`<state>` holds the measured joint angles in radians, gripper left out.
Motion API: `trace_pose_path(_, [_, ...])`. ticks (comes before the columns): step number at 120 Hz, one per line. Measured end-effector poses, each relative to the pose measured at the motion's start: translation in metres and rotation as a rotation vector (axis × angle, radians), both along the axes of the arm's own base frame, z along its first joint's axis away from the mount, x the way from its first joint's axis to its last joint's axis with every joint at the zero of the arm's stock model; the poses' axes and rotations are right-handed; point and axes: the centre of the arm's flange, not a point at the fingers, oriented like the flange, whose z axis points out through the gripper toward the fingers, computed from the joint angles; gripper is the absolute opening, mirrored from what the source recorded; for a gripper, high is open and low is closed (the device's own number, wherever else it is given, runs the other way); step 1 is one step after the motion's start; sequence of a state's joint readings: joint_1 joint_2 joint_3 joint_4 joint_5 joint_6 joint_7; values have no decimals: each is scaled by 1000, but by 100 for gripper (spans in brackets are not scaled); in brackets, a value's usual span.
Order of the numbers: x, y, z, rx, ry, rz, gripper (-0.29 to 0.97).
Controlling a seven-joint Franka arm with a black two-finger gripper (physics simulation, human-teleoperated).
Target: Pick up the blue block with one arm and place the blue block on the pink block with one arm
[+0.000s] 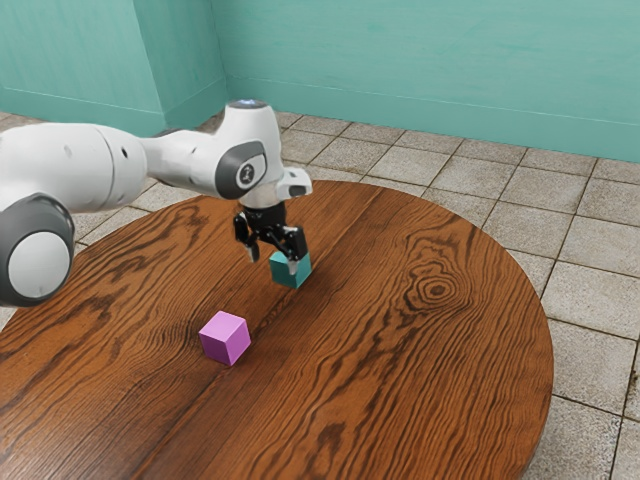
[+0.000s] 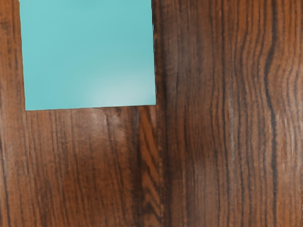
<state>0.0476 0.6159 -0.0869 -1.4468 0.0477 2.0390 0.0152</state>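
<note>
Nearest, the small pink cube (image 1: 224, 337) sits bare on the round wooden table (image 1: 420, 380). Beyond it, the teal-blue cube (image 1: 297, 274) rests on the wood, apparently ungrasped. The black two-finger gripper (image 1: 270, 255) hangs just over it, fingers apart. Grasp, lift and stacking all remain.

Exterior view: bright, flat, diffuse light, apparently from overhead. No hard shadows anywhere. Pink block (image 1: 224, 337): top face lighter than its sides, only a faint dark smudge at its base on the worktop (image 1: 420, 400). Blue block (image 1: 291, 270): same, with thin soft shade at its foot. Arm (image 1: 100, 165): shell bright on top, grey underneath. The worktop has a mild sheen, paler mid-surface and darker toward the near rim, nothing blown out. Wrist view: evenly lit, with 1 pale washed-out highlight on the blue block's face near its edge. A narrow dark band of shade runs along 1 side, and the wood shows faint pale streaks.
</note>
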Motion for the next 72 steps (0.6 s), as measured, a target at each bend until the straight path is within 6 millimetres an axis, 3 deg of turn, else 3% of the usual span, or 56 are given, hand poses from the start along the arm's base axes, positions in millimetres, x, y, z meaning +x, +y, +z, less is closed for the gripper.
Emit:
trace_pose_path(17, [6, -3, 4, -7, -65, -102, 68])
trace_pose_path(34, [8, 2, -5, -25, -83, -165, 68])
trace_pose_path(72, [34, 30, -14, -11, -131, -103, 68])
